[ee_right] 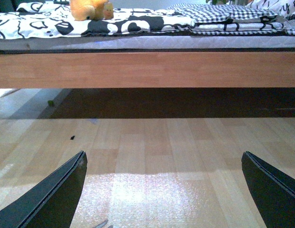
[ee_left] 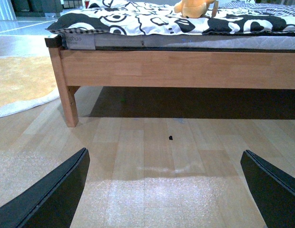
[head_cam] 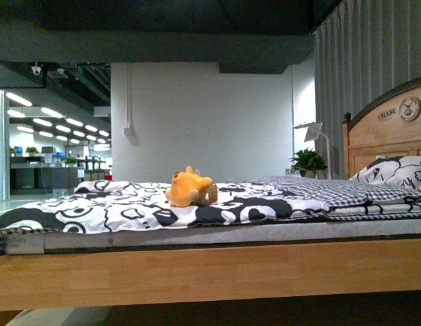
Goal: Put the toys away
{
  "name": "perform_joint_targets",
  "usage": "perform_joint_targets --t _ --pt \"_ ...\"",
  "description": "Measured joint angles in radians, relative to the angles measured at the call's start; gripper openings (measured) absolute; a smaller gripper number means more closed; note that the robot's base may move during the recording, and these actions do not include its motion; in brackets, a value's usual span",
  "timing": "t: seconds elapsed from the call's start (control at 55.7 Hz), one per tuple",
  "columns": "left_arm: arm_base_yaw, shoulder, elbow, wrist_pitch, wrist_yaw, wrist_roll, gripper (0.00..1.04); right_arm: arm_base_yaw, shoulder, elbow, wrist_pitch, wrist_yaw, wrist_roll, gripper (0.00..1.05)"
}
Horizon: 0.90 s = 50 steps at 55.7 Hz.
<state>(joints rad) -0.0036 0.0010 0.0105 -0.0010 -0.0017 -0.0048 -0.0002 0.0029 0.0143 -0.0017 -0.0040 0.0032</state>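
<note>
Toy (head_cam: 190, 188): one, orange-yellow plush. It lies on the quilt (head_cam: 122, 207) on top of the bed (head_cam: 197, 272), left of middle in the front view. It touches only the quilt.

Left gripper (ee_left: 165, 152): low over the floor (ee_left: 152, 128), facing the bed's side rail. Its two dark fingers (ee_left: 52, 199) are spread wide, with only bare boards between them. The toy (ee_left: 192, 8) is up on the bed, higher than the gripper and past the rail. Well apart, no contact.

Right gripper (ee_right: 164, 153): same posture, low over the floor. Its fingers (ee_right: 52, 199) are wide apart and hold nothing. The toy (ee_right: 89, 8) is again higher up and past the rail, well apart.

Bed: wooden frame, with one leg (ee_left: 66, 95) seen at the corner in the left wrist view. A pale mattress (head_cam: 197, 234) lies under the quilt, which is black-and-white patterned. A folded checked blanket (head_cam: 319, 193) lies toward the headboard (head_cam: 383, 136). One patterned pillow (head_cam: 397, 171) leans at the headboard, which carries a round emblem and the word CHASE.

Beyond the bed are one potted plant (head_cam: 308, 161) and one white lamp (head_cam: 312, 129), just beside each other near the headboard.

Floor: one pale rug (ee_left: 19, 85) near the bed's corner, and one small dark speck (ee_left: 170, 137) on the boards in front of the rail.

Count: toys 1, grippers 2, pillows 1, plants 1, lamps 1, rugs 1.
</note>
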Motion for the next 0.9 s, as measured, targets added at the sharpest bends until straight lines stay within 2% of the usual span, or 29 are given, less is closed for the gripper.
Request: perform_joint_targets --t 0.898 --pt "0.0 0.0 0.0 0.0 0.0 0.0 0.98 0.0 0.0 0.0 0.0 0.0 0.0 0.98"
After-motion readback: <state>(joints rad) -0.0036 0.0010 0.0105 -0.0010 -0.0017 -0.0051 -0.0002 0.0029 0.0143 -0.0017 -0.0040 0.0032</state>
